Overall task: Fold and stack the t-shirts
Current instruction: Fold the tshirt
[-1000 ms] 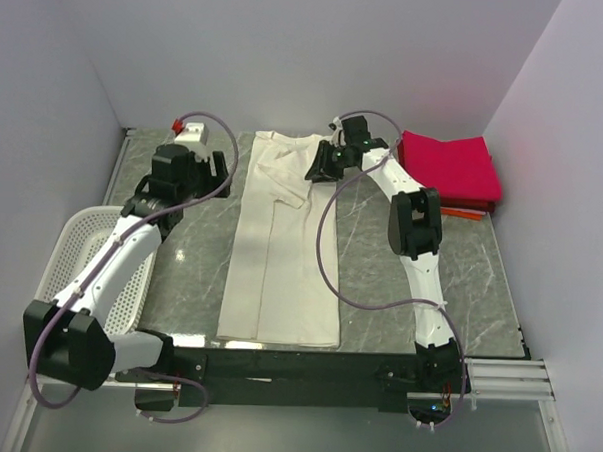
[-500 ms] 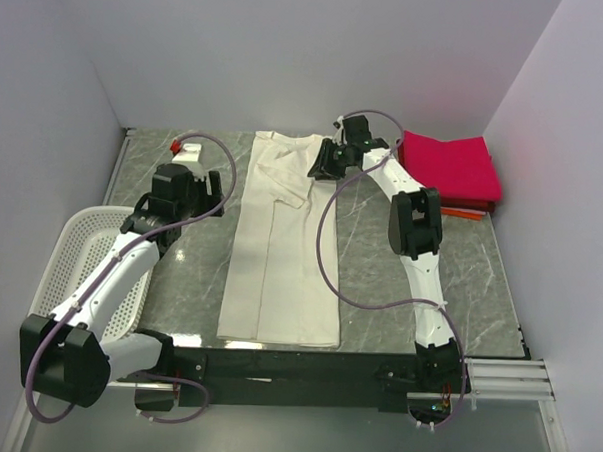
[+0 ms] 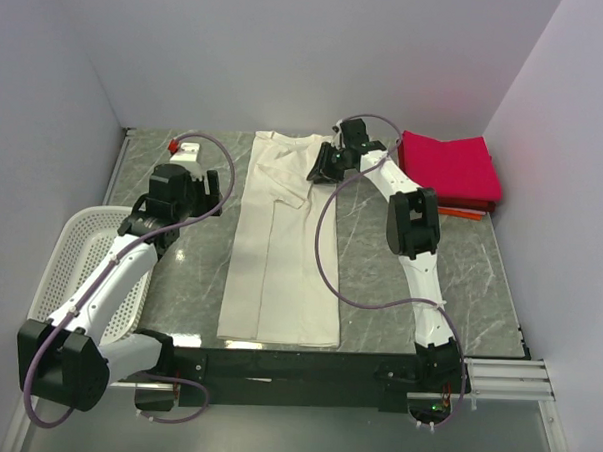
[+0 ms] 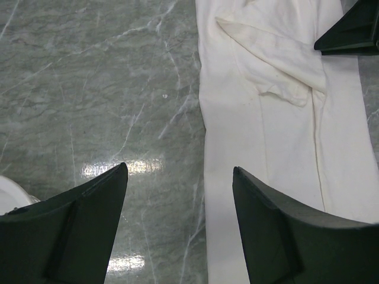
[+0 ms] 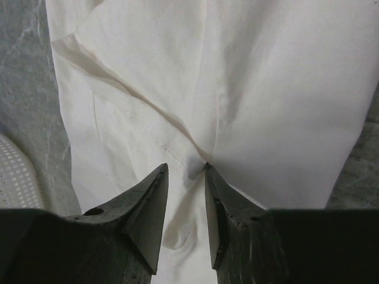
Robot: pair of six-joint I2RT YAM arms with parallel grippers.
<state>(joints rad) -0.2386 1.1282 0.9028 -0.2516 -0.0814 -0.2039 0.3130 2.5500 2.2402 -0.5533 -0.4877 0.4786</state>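
Mid-table, cream t-shirt point(image 3: 281, 245), folded narrow, long axis near-to-far

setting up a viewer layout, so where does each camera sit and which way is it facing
top external: fixed above and behind the bases, looking down at the table; left arm, right arm, cream shirt, pink shirts and basket show.
left wrist: looks down at the table and the cream shirt's left edge; its left gripper is open at the bottom.
right wrist: low over the cream shirt's far end; its right gripper is parted over a fold.
shared: left wrist also catches the right gripper's tip, top right; all three see the cream shirt.
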